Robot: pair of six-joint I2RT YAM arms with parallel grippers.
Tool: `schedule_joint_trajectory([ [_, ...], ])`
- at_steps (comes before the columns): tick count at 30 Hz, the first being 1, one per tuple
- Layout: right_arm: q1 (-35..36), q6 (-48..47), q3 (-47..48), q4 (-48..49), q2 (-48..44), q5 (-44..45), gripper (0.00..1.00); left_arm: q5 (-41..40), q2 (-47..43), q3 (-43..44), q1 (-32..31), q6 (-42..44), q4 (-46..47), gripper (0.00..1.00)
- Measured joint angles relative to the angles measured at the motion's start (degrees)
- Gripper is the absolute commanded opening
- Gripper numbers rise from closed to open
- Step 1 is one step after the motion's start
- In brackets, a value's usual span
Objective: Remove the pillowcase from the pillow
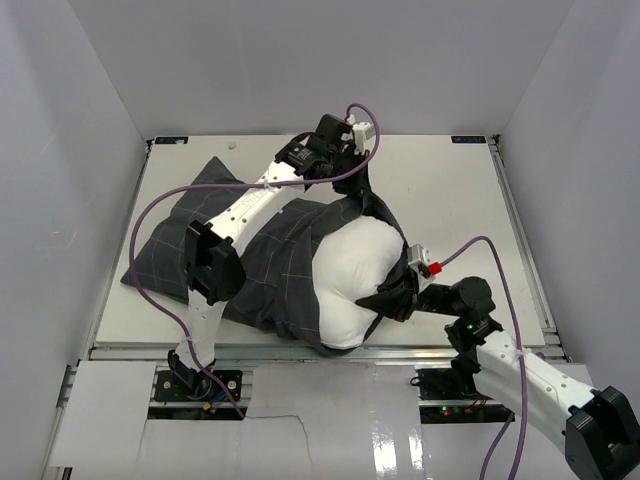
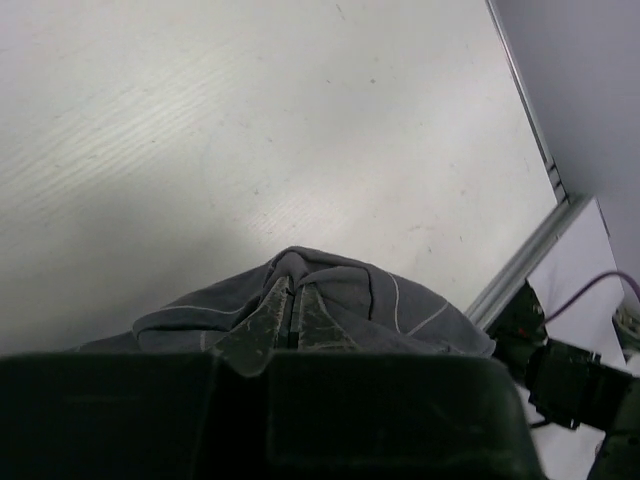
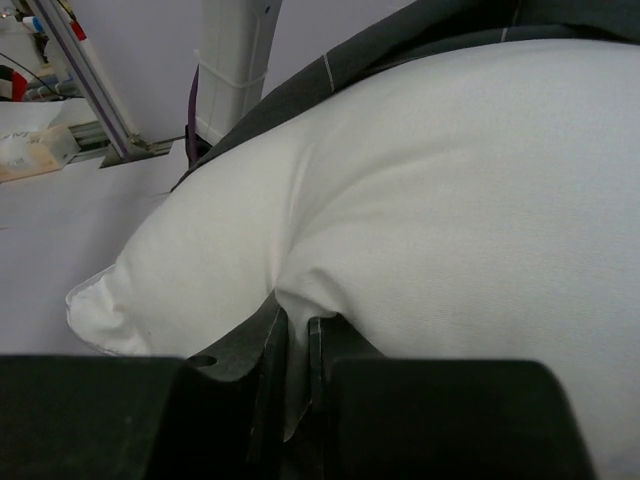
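The dark grey checked pillowcase [image 1: 180,250] lies crumpled across the table and still covers the left part of the white pillow [image 1: 350,280], whose right end bulges out bare. My left gripper [image 1: 362,190] reaches over the far side of the pillow. It is shut on a pinched fold of the pillowcase [image 2: 400,300], and the left gripper [image 2: 290,287] has its tips pressed together in the cloth. My right gripper [image 1: 397,298] sits at the pillow's near right edge. The right gripper [image 3: 297,322] is shut on a tuck of the pillow [image 3: 450,200], and the pillowcase [image 3: 400,40] runs along the pillow's top.
White walls enclose the table [image 1: 450,190] on three sides. A metal rail [image 1: 525,240] runs along the right edge, and another rail [image 2: 520,260] shows in the left wrist view. The left arm's white link [image 3: 235,60] stands beyond the pillow. A purple cable [image 1: 150,240] loops over the pillowcase.
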Motion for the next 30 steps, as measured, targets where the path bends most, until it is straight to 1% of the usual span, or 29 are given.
schedule_joint_trajectory([
  [6, 0.83, -2.01, 1.03, -3.30, -2.67, 0.90, 0.08, -12.35, -0.02, -0.04, -0.09, -4.31, -1.22, 0.00],
  [11, 1.18, -3.13, 1.51, -6.86, -5.62, 4.04, 0.08, -23.39, -0.90, -4.55, -0.11, -6.16, -2.89, 0.00],
  [16, 1.57, -4.70, 2.38, -13.35, -9.53, 10.16, 0.08, -30.25, -1.86, -7.78, -0.20, -6.84, -3.98, 0.00],
  [19, 1.88, -5.62, 3.61, -17.62, -12.04, 14.95, 0.08, -34.25, -4.55, -11.67, -0.09, -6.84, -3.21, 0.00],
  [22, 2.03, -5.95, 3.76, -19.30, -13.75, 17.51, 0.08, -35.71, -7.65, -14.60, 0.57, -6.62, -3.10, 0.01],
  [23, 2.10, -5.95, 3.76, -19.30, -13.73, 17.92, 0.08, -35.67, -8.55, -15.21, 0.83, -6.34, -3.06, 0.14],
  [24, 2.19, -5.92, 3.82, -19.30, -13.60, 18.36, 0.08, -34.64, -9.64, -15.91, 1.22, -5.86, -2.84, 0.46],
  [25, 2.21, -5.86, 3.91, -19.28, -13.14, 18.78, 0.08, -33.18, -10.51, -16.52, 1.51, -4.79, -2.27, 0.61],
  [27, 2.27, -5.64, 4.46, -19.28, -11.96, 19.56, 0.08, -28.28, -12.07, -17.51, 2.19, -3.48, -1.25, 0.72],
  [30, 2.29, -5.14, 5.60, -19.12, -9.40, 21.57, 0.08, -19.28, -13.99, -17.62, 2.62, -2.05, 0.09, 0.76],
])
